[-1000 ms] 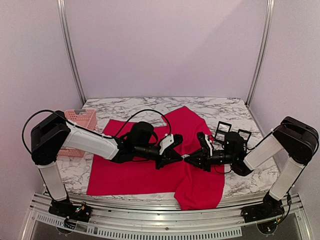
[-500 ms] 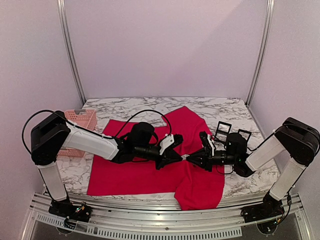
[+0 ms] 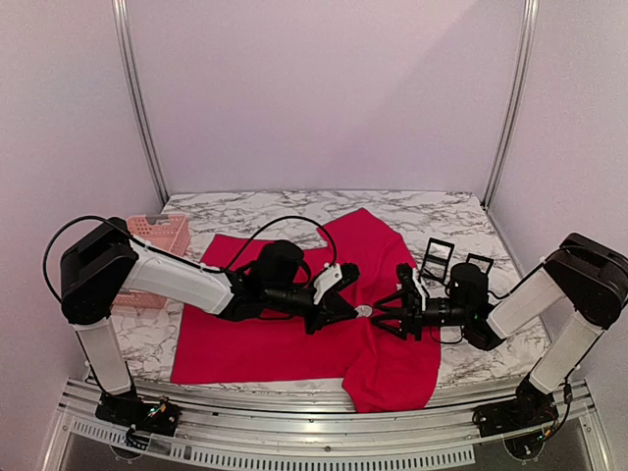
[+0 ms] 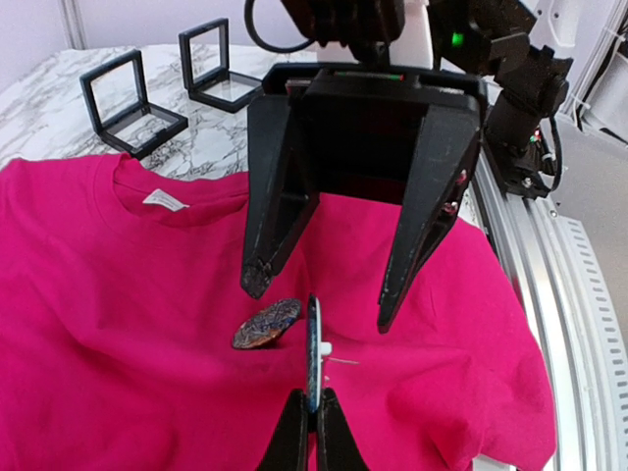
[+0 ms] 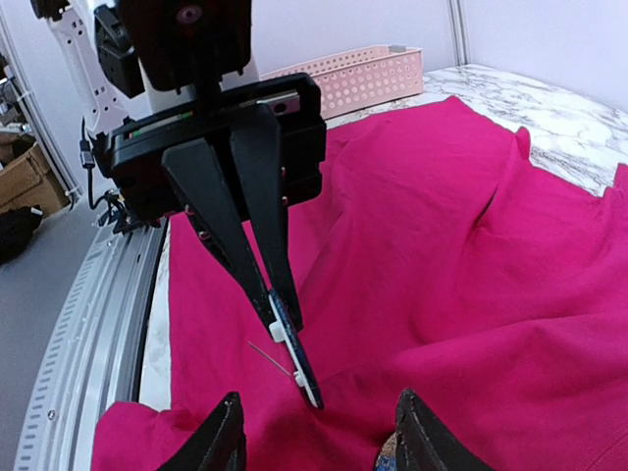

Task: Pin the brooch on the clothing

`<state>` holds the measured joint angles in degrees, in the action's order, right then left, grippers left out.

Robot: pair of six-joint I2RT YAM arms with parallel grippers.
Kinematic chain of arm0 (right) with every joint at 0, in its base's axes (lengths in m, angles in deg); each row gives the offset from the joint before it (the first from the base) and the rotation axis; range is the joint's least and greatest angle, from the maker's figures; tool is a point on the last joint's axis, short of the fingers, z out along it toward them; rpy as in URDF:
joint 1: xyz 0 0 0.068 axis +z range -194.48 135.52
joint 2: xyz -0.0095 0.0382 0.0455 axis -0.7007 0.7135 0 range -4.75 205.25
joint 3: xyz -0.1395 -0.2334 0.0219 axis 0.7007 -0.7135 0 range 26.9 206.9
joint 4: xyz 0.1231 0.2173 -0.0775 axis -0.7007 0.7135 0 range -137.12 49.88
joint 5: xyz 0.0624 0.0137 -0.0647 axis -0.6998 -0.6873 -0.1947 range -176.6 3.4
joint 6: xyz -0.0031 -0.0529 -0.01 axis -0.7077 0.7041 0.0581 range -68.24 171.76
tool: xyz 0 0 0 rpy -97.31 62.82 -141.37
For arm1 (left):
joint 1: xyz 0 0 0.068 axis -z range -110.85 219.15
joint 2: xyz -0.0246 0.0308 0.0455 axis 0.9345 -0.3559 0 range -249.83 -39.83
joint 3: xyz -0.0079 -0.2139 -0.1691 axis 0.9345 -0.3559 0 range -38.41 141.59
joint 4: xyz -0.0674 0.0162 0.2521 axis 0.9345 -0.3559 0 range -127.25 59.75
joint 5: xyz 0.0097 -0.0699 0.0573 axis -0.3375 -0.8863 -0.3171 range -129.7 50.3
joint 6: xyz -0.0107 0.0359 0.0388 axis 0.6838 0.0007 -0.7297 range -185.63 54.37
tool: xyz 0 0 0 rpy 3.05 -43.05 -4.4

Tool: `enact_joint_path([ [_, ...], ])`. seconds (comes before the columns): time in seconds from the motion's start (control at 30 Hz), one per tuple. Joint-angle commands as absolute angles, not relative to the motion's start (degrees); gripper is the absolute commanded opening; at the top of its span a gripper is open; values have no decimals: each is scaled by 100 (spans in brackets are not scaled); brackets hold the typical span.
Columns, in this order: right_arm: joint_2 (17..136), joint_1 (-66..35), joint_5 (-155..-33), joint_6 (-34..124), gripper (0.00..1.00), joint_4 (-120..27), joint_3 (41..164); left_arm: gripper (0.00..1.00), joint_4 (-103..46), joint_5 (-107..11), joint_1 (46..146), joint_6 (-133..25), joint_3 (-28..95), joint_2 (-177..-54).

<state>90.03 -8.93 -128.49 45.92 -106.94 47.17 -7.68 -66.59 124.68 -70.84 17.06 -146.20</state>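
Observation:
The red T-shirt (image 3: pixel 265 339) lies spread on the marble table, and its white neck label (image 4: pixel 164 200) shows in the left wrist view. My left gripper (image 4: pixel 314 397) is shut on a thin round brooch (image 4: pixel 314 348), held on edge just above the shirt with its pin sticking out sideways. From the right wrist view, the brooch (image 5: pixel 299 365) hangs from the left fingertips (image 5: pixel 283 312). My right gripper (image 5: pixel 317 395) is open, facing the brooch and apart from it. A second round brooch (image 4: pixel 267 324) lies on the shirt beside it. In the top view, the grippers (image 3: pixel 345 312) (image 3: pixel 386 317) meet over the shirt's middle.
Two black-framed display boxes (image 3: pixel 437 257) (image 3: pixel 478 265) stand on the table behind the right arm. A pink plastic basket (image 3: pixel 157 235) sits at the left. The shirt's right part hangs over the table's front edge (image 3: pixel 392 392).
My right arm has drawn back to the right and its jaws have opened wider, off the brooch. The left gripper has stayed put with the brooch in it.

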Motion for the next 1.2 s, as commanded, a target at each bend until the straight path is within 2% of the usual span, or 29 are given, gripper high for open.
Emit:
enact_joint_path([
  [0.0,8985,-900,-13016,5071,53,-10472,4874,0,-722,-6503,12669,-7163,1738,-14473],
  [0.3,9314,-738,-12867,5388,53,-10364,5128,0,-508,-6332,12761,-6968,1702,-14516],
  [0.6,9117,-706,-12871,5637,52,-10098,4978,0,-518,-6338,12760,-7037,1710,-14525],
  [0.97,9299,-713,-12744,5102,35,-10569,5124,0,-559,-6369,12778,-7115,1723,-14524],
  [1.17,9376,-722,-12711,4717,33,-10627,5216,0,-520,-6413,12778,-7116,1718,-14522],
])
